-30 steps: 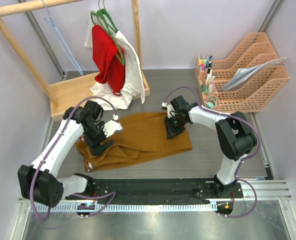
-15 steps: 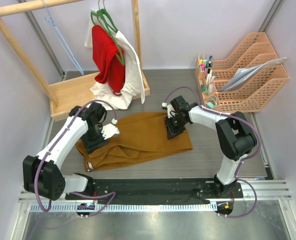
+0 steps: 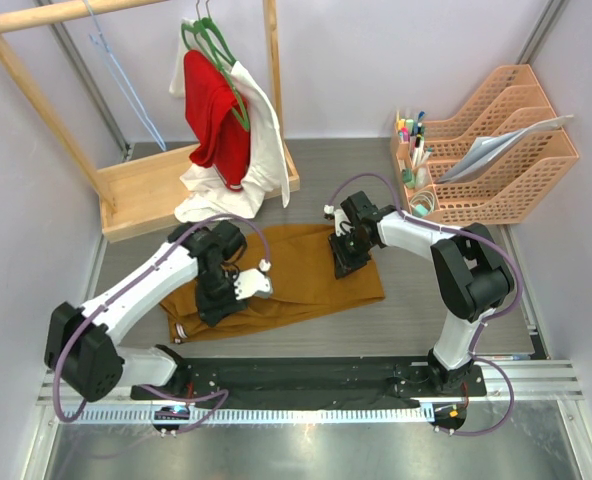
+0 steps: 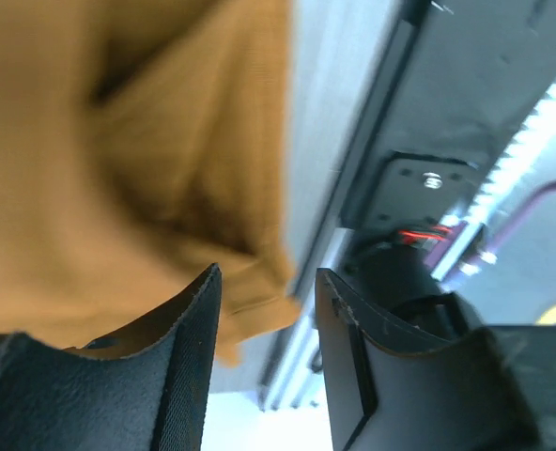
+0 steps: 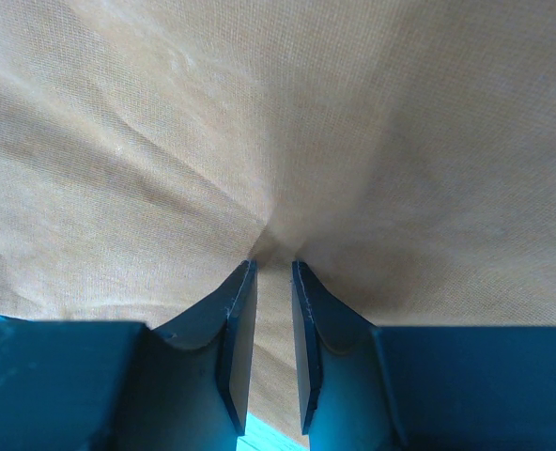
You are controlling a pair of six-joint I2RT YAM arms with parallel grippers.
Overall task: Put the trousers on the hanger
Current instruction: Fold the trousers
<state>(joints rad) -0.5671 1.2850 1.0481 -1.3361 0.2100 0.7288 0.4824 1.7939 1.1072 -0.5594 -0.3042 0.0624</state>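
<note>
The mustard trousers (image 3: 301, 270) lie crumpled flat on the table between both arms. My right gripper (image 3: 344, 258) presses down on their right part. In the right wrist view its fingertips (image 5: 273, 265) stand nearly closed, pressing on the trousers (image 5: 259, 122) with no fold held. My left gripper (image 3: 214, 303) hovers over the trousers' left end. In the left wrist view it (image 4: 264, 282) is open and holds nothing, with the trousers' edge (image 4: 118, 169) just beyond its tips. The light-blue wire hanger (image 3: 126, 90) hangs on the wooden rail at the back left, far from both grippers.
A wooden rack (image 3: 141, 185) at the back left carries green hangers (image 3: 211, 40) with a red garment (image 3: 216, 115) and a white garment (image 3: 261, 150). Orange file trays (image 3: 506, 150) and a pen holder (image 3: 411, 150) stand at the back right. The arms' black base rail (image 3: 306, 380) runs along the near edge.
My left arm has swung right and nearer, from the trousers' far-left end to over their left-middle part. The left end of the cloth has not visibly shifted. The right gripper has not moved.
</note>
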